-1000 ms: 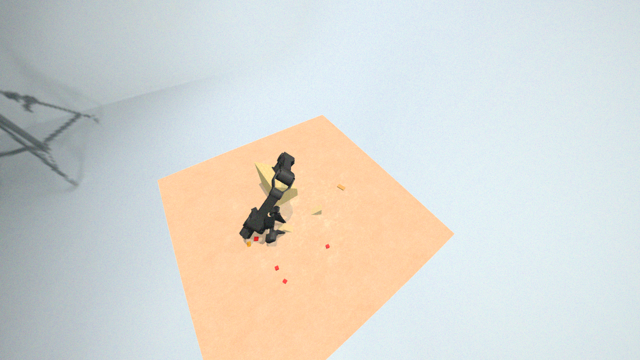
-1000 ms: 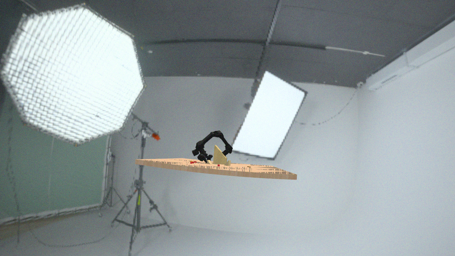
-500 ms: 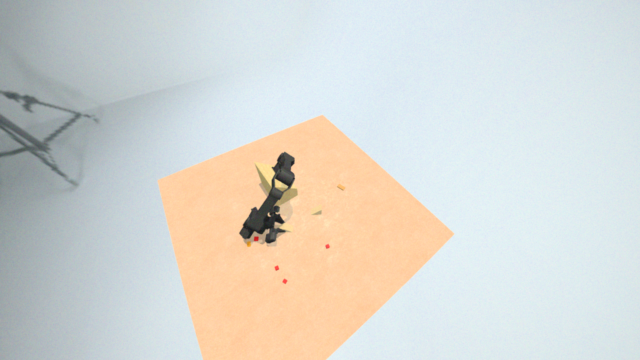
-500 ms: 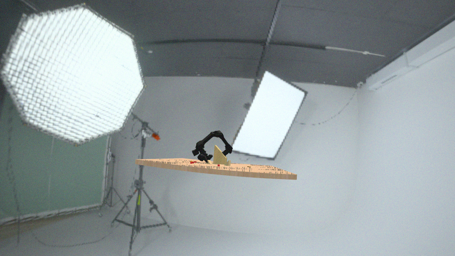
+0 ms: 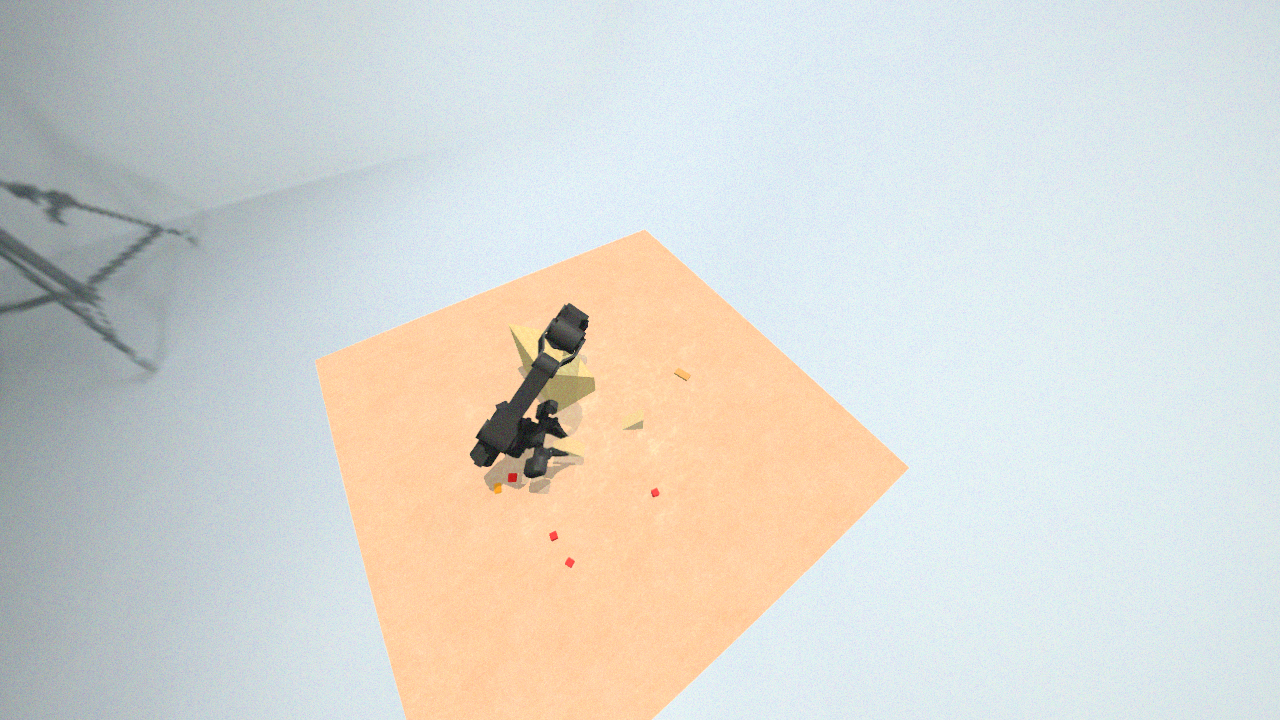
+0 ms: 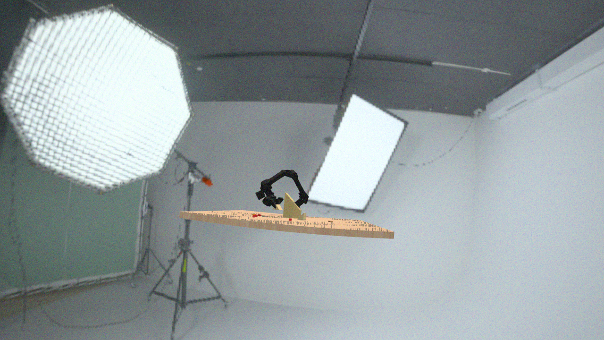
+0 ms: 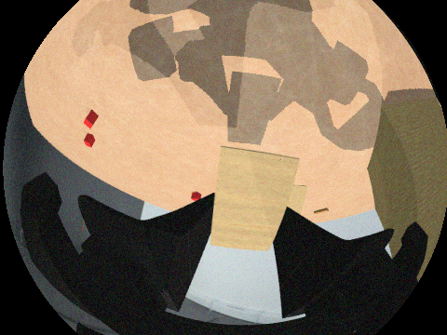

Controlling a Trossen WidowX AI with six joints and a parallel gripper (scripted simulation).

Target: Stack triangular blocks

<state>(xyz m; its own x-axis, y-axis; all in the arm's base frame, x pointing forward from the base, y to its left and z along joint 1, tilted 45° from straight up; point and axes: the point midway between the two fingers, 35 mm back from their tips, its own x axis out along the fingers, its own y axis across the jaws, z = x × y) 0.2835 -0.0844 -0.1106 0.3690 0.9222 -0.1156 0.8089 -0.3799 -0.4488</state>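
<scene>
Gripper, one: jaws partly open, closed on the first block, raised above the table. Second block, one: on the table, to the right in the top view, apart from the first. Red cubes, four: three toward the near side, one left of the gripper.
</scene>
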